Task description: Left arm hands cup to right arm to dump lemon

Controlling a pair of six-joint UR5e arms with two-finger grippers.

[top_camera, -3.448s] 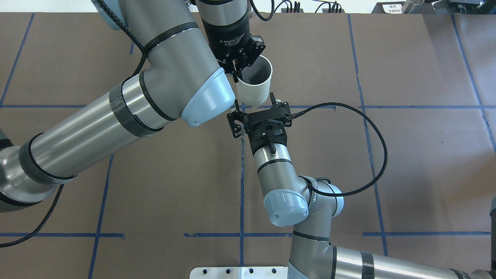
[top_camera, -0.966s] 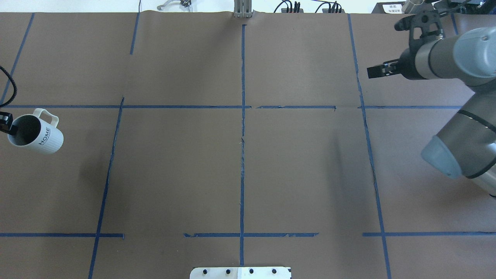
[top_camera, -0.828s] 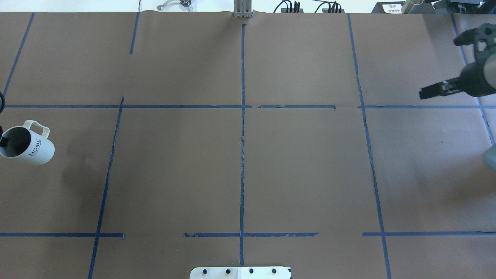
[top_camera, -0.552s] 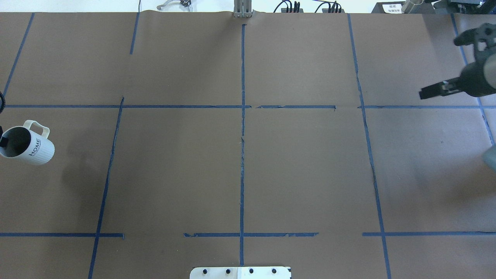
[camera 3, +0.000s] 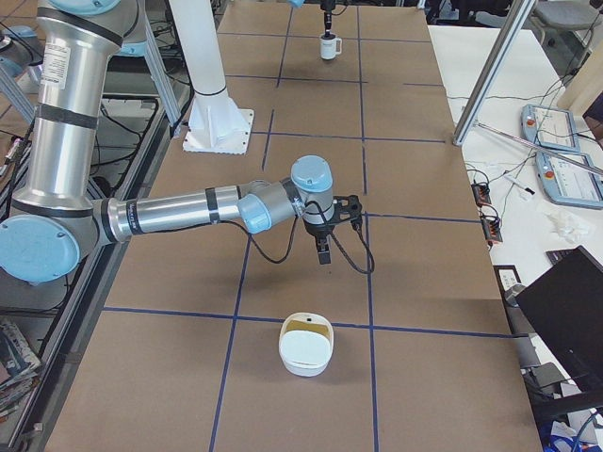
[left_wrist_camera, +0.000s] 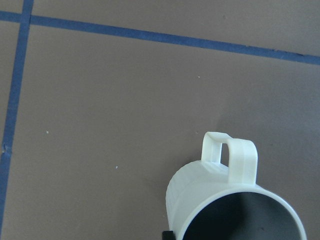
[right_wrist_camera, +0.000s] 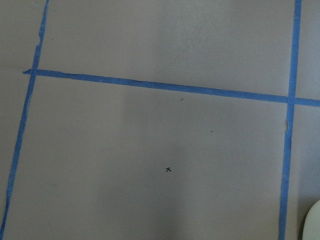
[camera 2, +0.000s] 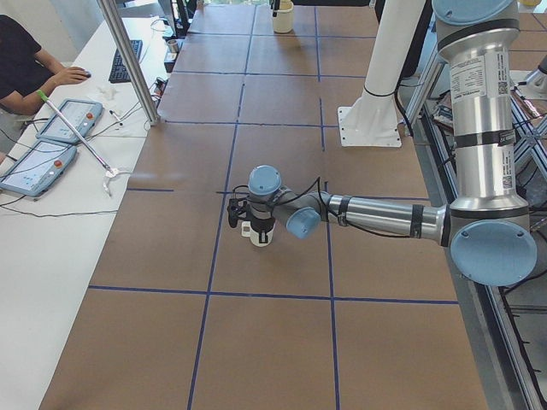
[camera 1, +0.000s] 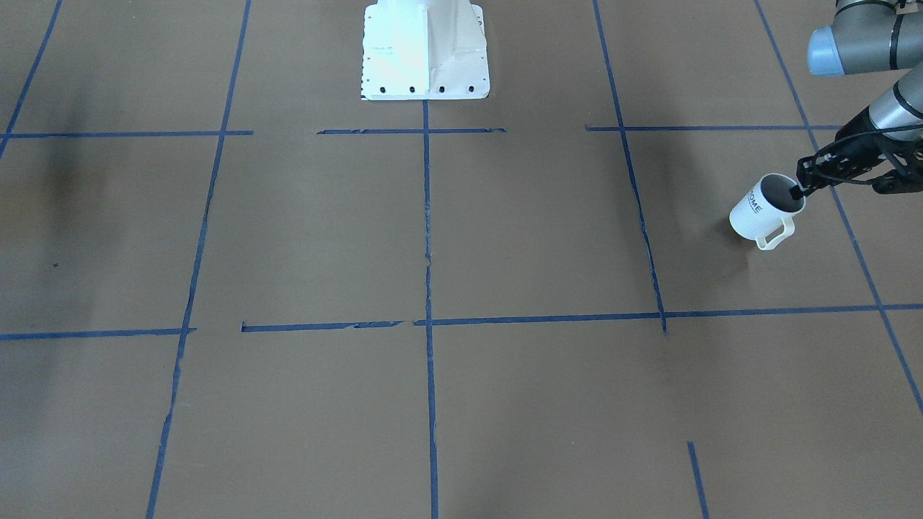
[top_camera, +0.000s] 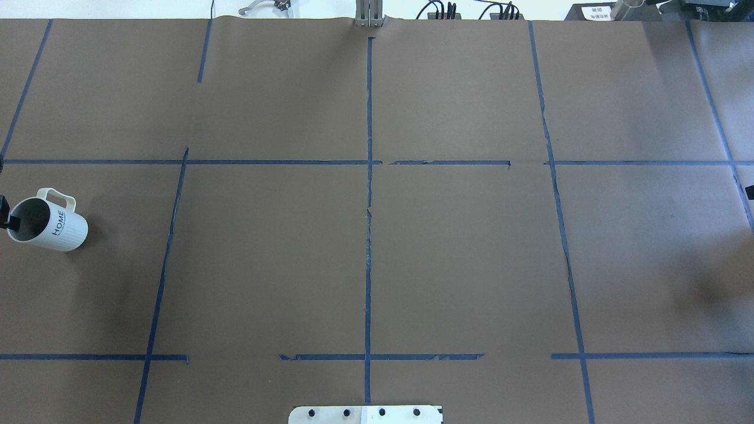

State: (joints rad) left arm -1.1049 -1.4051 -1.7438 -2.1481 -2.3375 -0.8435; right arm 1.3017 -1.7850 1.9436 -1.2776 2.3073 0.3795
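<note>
Cup location: the cup (top_camera: 53, 222) is far out on the robot's left side of the table (top_camera: 365, 265), mouth up. I cannot tell whether it stands on the surface or hangs just above it.
Left end effector: the left end effector (camera 1: 796, 192) pinches the cup's wall at the rim (left_wrist_camera: 197, 207). One finger dips into the mouth, on the side away from the handle (left_wrist_camera: 231, 152).
Right end effector: the right end effector (camera 3: 323, 247) hangs over the opposite end of the table, well apart from the cup. I cannot tell whether its fingers are spread or pressed together.
Lemon: no lemon shows in the visible part of the grey inside, and the cup's bottom is hidden. A white bowl (camera 3: 306, 347) lies near the right end effector with a dull yellow patch in it; what that patch is, I cannot tell.
Weight and stiffness: probably rigid ceramic with no give and a fair weight for its size. Held by one side of the rim, it likely wants to swing or tilt.
Surface: the outside is ribbed and white. It is probably glazed, so slippery under hard fingers, and it would likely chip if knocked or dropped.
Where to take hold: for the hand-over, the free rim wall near the handle looks best, or else the handle loop. A pinch across the wall should resist twisting when the cup is tipped to dump.
</note>
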